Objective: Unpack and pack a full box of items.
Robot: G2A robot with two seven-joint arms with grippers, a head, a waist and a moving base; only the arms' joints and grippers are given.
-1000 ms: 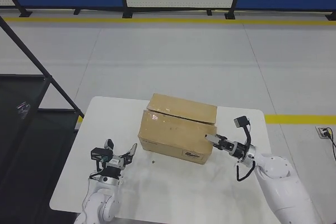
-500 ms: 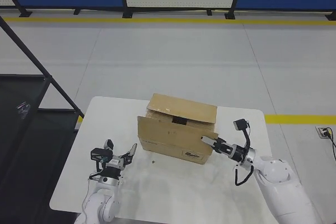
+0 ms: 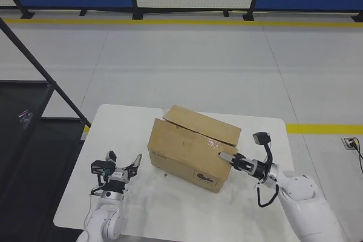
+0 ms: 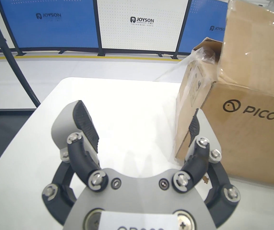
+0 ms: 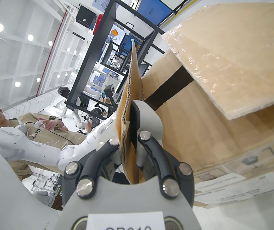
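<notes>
A white table [image 3: 187, 209] stands on a pale grey floor crossed by a yellow line [image 3: 327, 128]. A black metal frame [image 3: 51, 85] rises off to one side, and a fence of blue and white perforated panels [image 4: 137, 20] closes the background. The cardboard box [image 3: 187, 151] sits mid-table, turned askew to the table's edges. Its taped top flap [image 5: 228, 56] is lifted, with a dark gap under it. The right gripper [image 5: 128, 113] is pinched tight on the right end of the box's long front flap. The box stands between it and the left gripper [image 4: 137, 113], which is low over bare tabletop near the opposite corner, fingers spread wide and holding nothing. A small dark speck [image 3: 165, 175] lies just in front of the box.
</notes>
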